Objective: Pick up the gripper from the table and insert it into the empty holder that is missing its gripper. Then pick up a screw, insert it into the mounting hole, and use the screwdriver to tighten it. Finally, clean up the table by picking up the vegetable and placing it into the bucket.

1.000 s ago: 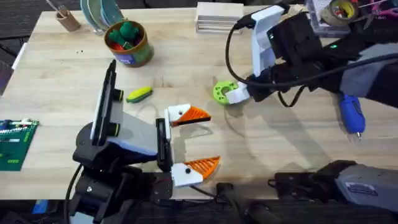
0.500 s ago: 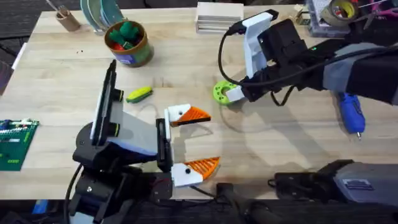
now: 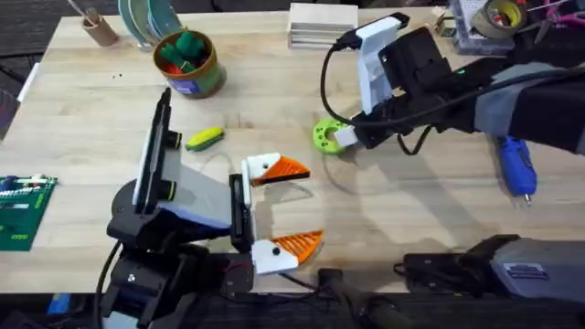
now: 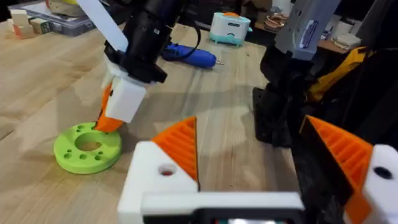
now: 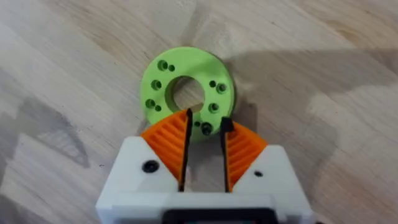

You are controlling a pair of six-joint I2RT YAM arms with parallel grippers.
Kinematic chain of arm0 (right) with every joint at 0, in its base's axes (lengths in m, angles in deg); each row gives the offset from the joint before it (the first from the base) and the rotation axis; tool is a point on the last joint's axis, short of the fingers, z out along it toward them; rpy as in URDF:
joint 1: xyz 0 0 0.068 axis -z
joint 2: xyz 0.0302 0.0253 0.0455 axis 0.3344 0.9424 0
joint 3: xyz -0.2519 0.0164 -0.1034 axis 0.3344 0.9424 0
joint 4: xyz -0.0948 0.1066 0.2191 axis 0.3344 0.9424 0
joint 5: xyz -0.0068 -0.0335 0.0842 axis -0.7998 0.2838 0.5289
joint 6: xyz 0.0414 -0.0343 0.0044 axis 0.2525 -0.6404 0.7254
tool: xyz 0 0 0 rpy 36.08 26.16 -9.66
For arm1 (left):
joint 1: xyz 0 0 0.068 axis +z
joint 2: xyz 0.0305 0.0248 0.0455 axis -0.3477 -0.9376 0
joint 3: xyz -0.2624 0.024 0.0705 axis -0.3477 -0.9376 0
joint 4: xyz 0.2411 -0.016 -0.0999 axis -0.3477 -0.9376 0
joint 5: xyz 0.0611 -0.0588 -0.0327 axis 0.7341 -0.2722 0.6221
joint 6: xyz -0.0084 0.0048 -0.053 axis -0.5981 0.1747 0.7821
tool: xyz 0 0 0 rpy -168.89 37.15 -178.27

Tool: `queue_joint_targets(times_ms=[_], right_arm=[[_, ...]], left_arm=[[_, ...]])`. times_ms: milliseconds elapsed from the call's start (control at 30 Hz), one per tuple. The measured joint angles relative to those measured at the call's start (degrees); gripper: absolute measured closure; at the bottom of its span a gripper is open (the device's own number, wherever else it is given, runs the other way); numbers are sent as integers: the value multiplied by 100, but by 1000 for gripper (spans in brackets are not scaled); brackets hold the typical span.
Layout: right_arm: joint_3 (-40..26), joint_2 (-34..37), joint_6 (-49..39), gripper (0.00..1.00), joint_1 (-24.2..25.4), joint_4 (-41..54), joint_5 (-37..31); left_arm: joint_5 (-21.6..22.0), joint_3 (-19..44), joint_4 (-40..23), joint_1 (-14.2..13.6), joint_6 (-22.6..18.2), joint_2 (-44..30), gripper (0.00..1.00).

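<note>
- Green ring disc (image 3: 326,135) lies at centre of the overhead frame on the wood surface (image 3: 420,196); right end effector (image 3: 344,139) is down at its edge.
- Right wrist view adds detail: orange ribbed pads (image 5: 166,144) set narrow, tips over the disc's (image 5: 189,89) near rim, a small dark item at one tip; can't tell if it's gripped.
- Left wrist view gives the side angle: right end effector's (image 4: 112,122) orange tip touches the disc (image 4: 87,147) rim; blue screwdriver (image 4: 188,56) lies on the surface behind.
- Overhead: left end effector (image 3: 304,205) at lower centre, spread wide, nothing between its orange pads.
- Screwdriver (image 3: 515,166) at right edge. Yellow-green vegetable (image 3: 204,138) left of centre, apart from the bucket (image 3: 190,63) at upper left, which holds green and red toys.
- Blue label on the bucket, white label on the arm in left wrist view: text unreadable.
</note>
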Motion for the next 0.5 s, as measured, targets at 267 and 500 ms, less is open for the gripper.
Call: queue_joint_targets(times_ms=[267,500], right_arm=[[0,0,0,679,0,32,0],[0,0,0,685,0,38,0]], left_arm=[[0,0,-2,0,0,0,9],[0,0,-2,0,0,1,8]])
